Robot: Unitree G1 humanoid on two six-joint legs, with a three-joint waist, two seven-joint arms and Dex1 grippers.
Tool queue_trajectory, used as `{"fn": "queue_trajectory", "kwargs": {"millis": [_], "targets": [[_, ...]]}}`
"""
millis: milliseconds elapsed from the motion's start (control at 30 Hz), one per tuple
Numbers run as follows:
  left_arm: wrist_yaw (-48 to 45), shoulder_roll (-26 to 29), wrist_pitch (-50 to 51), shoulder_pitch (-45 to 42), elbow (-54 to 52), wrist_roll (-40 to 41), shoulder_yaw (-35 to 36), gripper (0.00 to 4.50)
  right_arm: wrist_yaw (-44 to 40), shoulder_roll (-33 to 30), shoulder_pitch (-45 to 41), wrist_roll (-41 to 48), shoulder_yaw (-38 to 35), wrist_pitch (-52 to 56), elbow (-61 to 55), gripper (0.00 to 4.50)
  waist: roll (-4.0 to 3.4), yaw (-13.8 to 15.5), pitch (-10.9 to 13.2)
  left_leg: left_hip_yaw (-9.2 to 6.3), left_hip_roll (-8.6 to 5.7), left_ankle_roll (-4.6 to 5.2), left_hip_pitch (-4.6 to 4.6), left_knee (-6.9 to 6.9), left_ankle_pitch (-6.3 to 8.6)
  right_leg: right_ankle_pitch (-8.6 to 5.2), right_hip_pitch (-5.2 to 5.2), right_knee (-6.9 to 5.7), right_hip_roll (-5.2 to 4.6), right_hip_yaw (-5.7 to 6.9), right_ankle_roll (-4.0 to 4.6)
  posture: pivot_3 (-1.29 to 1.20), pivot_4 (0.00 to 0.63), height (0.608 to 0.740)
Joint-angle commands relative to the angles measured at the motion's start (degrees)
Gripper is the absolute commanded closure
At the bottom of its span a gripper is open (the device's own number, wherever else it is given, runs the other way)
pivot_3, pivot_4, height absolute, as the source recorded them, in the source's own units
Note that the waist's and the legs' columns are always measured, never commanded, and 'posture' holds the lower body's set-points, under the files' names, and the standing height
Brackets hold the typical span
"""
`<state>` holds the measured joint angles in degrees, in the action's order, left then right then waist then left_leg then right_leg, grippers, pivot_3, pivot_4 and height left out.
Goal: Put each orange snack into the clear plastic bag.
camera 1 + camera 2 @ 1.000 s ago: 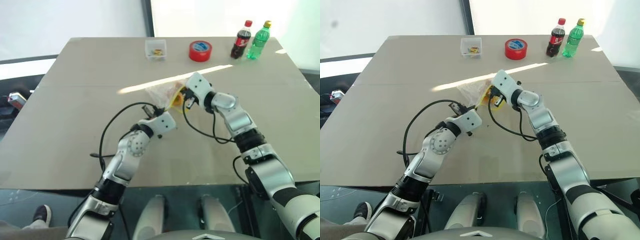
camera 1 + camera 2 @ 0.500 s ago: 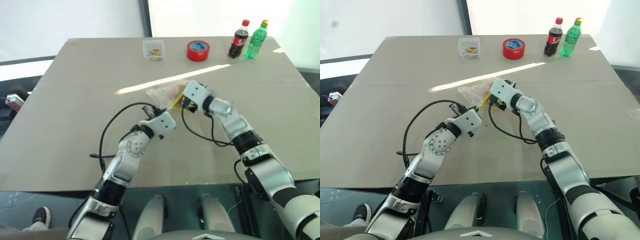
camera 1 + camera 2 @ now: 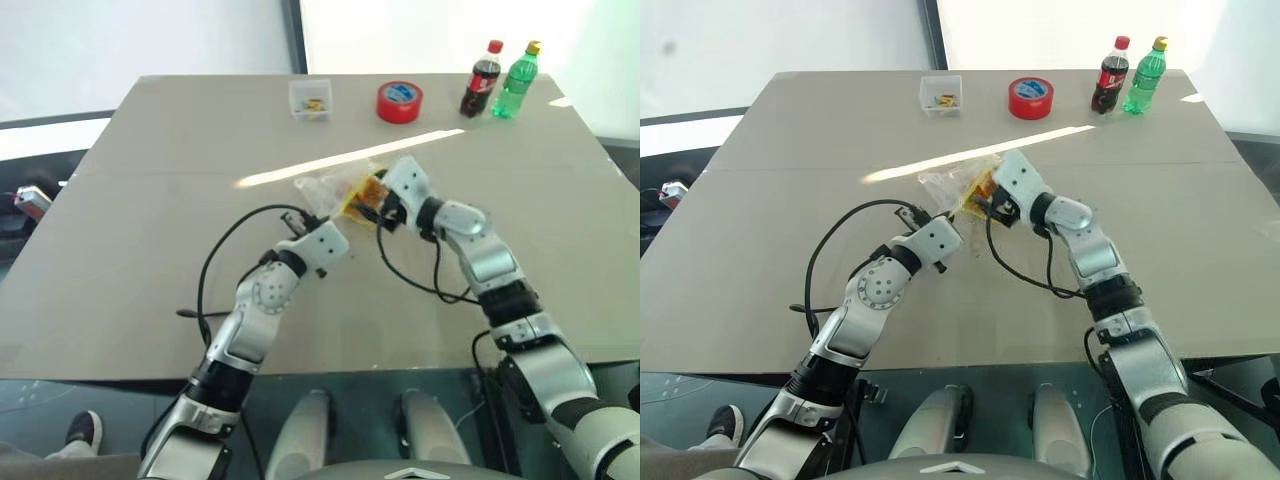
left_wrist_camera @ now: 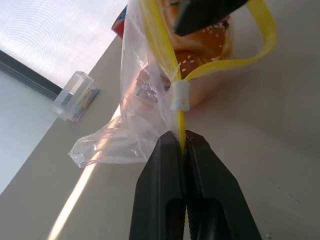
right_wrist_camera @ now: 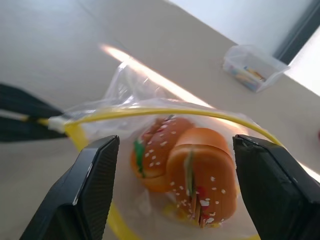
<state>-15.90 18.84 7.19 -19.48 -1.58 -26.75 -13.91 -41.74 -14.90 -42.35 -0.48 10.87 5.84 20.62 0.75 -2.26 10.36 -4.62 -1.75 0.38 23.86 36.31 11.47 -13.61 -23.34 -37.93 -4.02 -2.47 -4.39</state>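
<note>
Tape roll [image 3: 400, 102], bottles, box stand far; left jaws pinch bag [image 4: 140, 120], right apart.

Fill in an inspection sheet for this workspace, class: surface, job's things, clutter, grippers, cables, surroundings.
Surface: tan table, a sunlit streak across it.
Job's things: both orange snacks sit inside the clear plastic bag, mouth open.
Clutter: small clear box, red tape roll, cola bottle, green bottle along the far edge.
Grippers: left gripper shut on the bag's yellow zip strip; right gripper open at the bag's mouth.
Cables: black cables loop from both wrists.
Surroundings: white wall behind the table, a person's shoe at lower left.
</note>
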Motion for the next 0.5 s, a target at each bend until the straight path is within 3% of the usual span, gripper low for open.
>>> {"fn": "queue_trajectory", "kwargs": {"millis": [33,167,267,500], "targets": [[0.7,0.0,-0.1,0.0,-1.2,0.4,0.8,4.5,-9.3,-5.3,1.5,3.1,0.6,1.8,-7.3,0.81,0.0,0.0,0.0,0.0,0.0,0.0,0.0,0.0,0.0,0.0,0.0,0.0,0.0,0.0,0.0,0.0,0.15,0.74],[0.5,0.0,0.0,0.3,-1.4,0.5,0.8,4.5,-16.5,-11.4,3.5,4.8,1.3,4.7,-10.3,0.81,0.0,0.0,0.0,0.0,0.01,0.0,-0.01,0.0,0.0,-0.01,0.04,0.01,0.01,0.05,0.0,0.0,0.15,0.74],[0.5,0.1,0.0,0.4,-1.4,0.5,0.8,4.5,-17.3,-15.3,3.4,1.7,2.2,3.4,-8.5,0.81,0.0,0.0,0.0,0.01,0.02,0.0,-0.02,0.01,0.0,-0.01,0.04,0.01,0.01,0.04,-0.01,0.0,0.15,0.74],[0.3,0.0,0.0,0.3,-1.2,0.6,0.8,4.5,3.9,-13.8,-4.7,-13.5,4.8,-13.1,10.0,0.81,0.01,-0.2,0.0,0.25,0.03,0.0,-0.06,0.02,0.0,-0.01,0.03,-0.01,0.01,0.0,0.0,0.0,0.15,0.74]]}}
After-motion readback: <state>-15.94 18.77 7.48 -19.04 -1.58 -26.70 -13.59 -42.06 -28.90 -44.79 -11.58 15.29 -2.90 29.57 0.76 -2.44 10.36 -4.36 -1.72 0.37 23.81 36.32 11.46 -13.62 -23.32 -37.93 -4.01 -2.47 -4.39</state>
